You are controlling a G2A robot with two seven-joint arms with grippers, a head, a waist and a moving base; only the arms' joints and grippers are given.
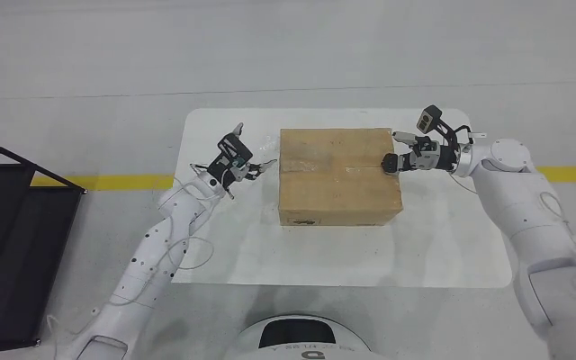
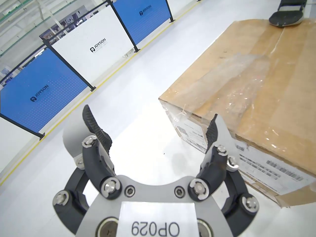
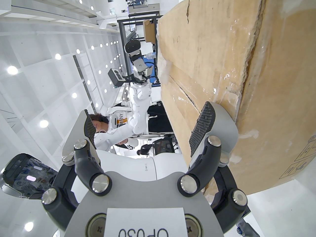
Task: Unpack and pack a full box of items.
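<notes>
While left tool (image 2: pixel 151 122) and right tool (image 3: pixel 148 110) gape empty, closed brown cardboard box (image 1: pixel 337 175), glossy tape (image 2: pixel 244 75) perhaps peeling

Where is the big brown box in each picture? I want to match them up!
Top view: the box sits in the middle of the table, between the two arms.
Left wrist view: the box lies just past the open left tool, labelled end facing it.
Right wrist view: the box is close beside the open right tool.
Shared landmark: the taped seam across the box's top.
</notes>
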